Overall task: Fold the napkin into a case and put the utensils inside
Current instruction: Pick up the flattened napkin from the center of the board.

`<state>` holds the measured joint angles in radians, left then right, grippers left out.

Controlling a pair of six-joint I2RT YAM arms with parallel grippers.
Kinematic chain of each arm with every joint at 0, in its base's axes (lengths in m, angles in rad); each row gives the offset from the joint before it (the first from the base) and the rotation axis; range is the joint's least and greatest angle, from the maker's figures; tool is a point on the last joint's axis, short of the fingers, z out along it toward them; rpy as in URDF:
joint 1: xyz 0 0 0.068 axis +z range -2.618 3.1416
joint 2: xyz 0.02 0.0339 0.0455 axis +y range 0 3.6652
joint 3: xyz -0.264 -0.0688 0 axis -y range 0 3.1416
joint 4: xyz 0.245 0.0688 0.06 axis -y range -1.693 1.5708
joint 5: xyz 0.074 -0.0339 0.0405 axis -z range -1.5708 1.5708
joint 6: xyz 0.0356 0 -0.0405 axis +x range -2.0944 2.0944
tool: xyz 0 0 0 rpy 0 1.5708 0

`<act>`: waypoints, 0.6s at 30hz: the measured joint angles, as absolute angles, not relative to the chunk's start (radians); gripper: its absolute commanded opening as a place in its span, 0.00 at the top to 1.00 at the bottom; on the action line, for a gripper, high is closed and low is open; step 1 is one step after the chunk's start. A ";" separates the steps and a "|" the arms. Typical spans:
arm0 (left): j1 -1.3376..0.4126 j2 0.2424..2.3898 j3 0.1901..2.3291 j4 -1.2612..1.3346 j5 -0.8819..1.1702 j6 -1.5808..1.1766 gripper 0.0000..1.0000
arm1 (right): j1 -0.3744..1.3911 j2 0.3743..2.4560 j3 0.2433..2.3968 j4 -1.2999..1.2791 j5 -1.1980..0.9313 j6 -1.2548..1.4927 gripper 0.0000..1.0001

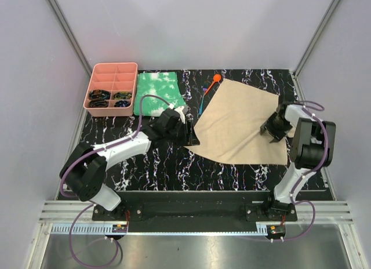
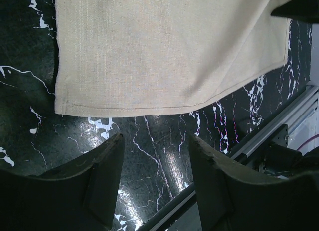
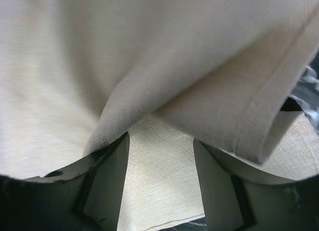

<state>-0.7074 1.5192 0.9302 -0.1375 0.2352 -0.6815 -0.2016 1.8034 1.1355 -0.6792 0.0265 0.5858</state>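
Observation:
The tan napkin (image 1: 240,121) lies spread on the black marbled table, right of centre. Beyond its far left corner lie an orange spoon (image 1: 216,78) and a slim blue utensil (image 1: 203,101). My left gripper (image 1: 191,137) is at the napkin's left corner. In the left wrist view it (image 2: 155,151) stands open over bare table, just short of the napkin's hem (image 2: 164,57). My right gripper (image 1: 272,130) is over the napkin's right side. In the right wrist view it (image 3: 160,146) is open, with flat cloth under the gap and a raised fold of napkin (image 3: 199,91) against the fingertips.
A pink compartment tray (image 1: 111,89) with dark items stands at the back left. A green-and-white mottled cloth (image 1: 157,94) lies beside it. An aluminium rail (image 1: 191,214) runs along the near table edge.

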 measured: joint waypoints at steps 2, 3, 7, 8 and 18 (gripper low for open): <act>-0.707 1.519 0.930 -0.138 0.235 -0.682 0.43 | -0.167 1.846 1.193 -0.669 0.025 0.559 0.34; -0.707 1.519 0.930 -0.138 0.235 -0.682 0.43 | -0.155 1.863 1.216 -0.659 0.025 0.546 0.32; -0.707 1.519 0.930 -0.138 0.235 -0.682 0.43 | -0.118 1.879 1.281 -0.683 0.070 0.511 0.28; -0.707 1.519 0.930 -0.138 0.236 -0.682 0.43 | -0.117 1.872 1.290 -0.696 0.092 0.510 0.28; -0.707 1.450 0.907 -0.131 0.250 -0.686 0.43 | -0.246 1.392 0.984 -0.832 0.123 0.647 0.35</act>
